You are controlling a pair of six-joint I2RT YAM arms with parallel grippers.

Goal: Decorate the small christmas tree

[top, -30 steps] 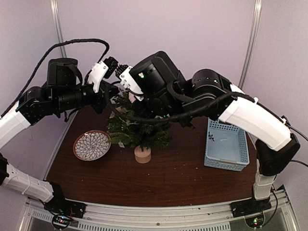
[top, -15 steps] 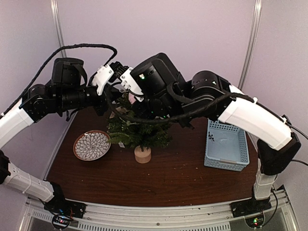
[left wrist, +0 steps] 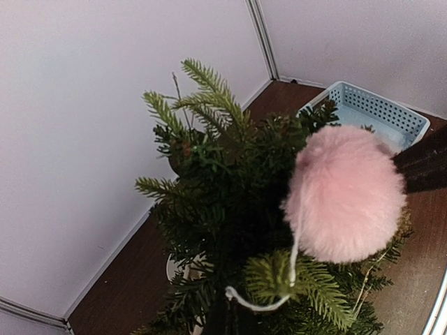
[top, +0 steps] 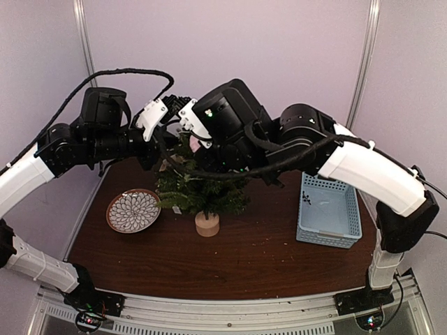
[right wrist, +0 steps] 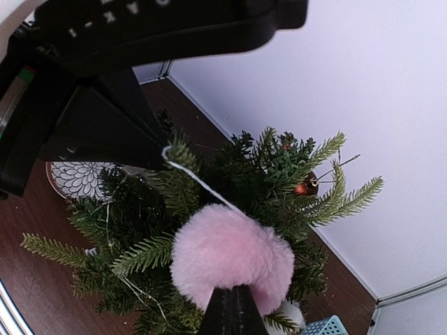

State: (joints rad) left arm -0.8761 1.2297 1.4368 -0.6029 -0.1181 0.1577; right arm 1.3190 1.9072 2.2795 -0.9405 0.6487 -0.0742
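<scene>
The small christmas tree [top: 200,188] stands mid-table on a pale wooden stump [top: 207,224]. My right gripper [right wrist: 237,296] is shut on a fluffy pink pom-pom ornament [right wrist: 230,257] and holds it over the treetop. A white string loop [right wrist: 201,181] runs from the pom-pom to my left gripper [left wrist: 227,315], which is shut on the string's end [left wrist: 269,305]. In the left wrist view the pom-pom [left wrist: 346,195] hangs against the upper branches [left wrist: 216,181]. In the top view both grippers, left [top: 173,108] and right [top: 187,116], meet above the tree.
A patterned round plate [top: 133,211] lies left of the tree. A light blue basket [top: 328,209] stands at the right. A small red bauble [right wrist: 302,188] hangs on a branch. Walls stand close behind and to both sides.
My left gripper has moved slightly down, close to the right gripper above the treetop. The right gripper has barely moved.
</scene>
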